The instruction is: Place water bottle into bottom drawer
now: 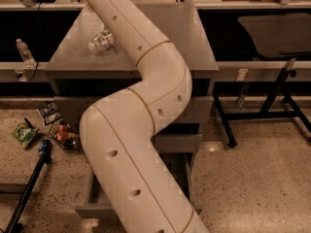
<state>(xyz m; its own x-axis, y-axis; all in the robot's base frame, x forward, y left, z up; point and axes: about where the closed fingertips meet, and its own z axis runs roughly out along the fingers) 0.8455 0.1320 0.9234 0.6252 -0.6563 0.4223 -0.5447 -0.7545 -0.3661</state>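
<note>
The water bottle (102, 40) lies on its side on the grey cabinet top (194, 38), white cap toward the left. My arm (146, 130) fills the middle of the view and runs up past the bottle's right side to the top edge. My gripper is out of view behind my arm. The bottom drawer (91, 200) stands pulled open at the foot of the cabinet, mostly hidden behind my arm. I see only parts of its front, both side walls and its grey inside.
A smaller upright clear bottle (24, 52) stands on a ledge at left. A green packet (24, 134) and snack items (63, 132) lie on the floor left of the cabinet. A black pole (26, 191) crosses the lower left. A black-legged stand (279, 89) is at right.
</note>
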